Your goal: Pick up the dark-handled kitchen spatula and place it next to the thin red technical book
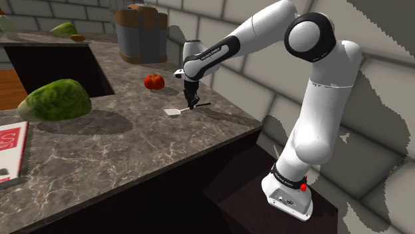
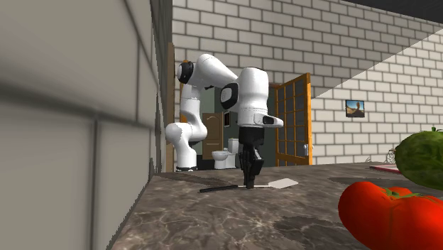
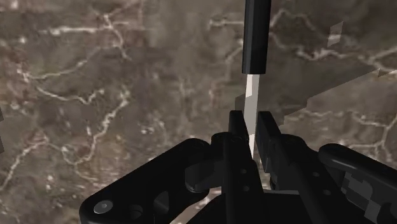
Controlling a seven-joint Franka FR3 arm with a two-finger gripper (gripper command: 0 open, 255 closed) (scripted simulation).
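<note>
The spatula lies flat on the marble counter, its pale blade (image 1: 173, 112) toward the shoulder view's left and its dark handle (image 1: 202, 104) toward the right. My gripper (image 1: 193, 102) points straight down onto it. In the wrist view the two fingers (image 3: 236, 130) clasp the pale neck (image 3: 252, 95) just below the black handle (image 3: 255, 35). In the second exterior view the gripper (image 2: 250, 182) stands on the spatula (image 2: 226, 187) between handle and blade (image 2: 284, 183). The thin red-and-white book (image 1: 10, 143) lies at the counter's far left.
A tomato (image 1: 154, 81) sits just behind the gripper, and a big green lettuce (image 1: 54, 100) lies between spatula and book. A brown-banded canister (image 1: 141, 33) stands at the back beside a sunken dark recess (image 1: 56, 66). The counter's edge (image 1: 219, 136) runs close by.
</note>
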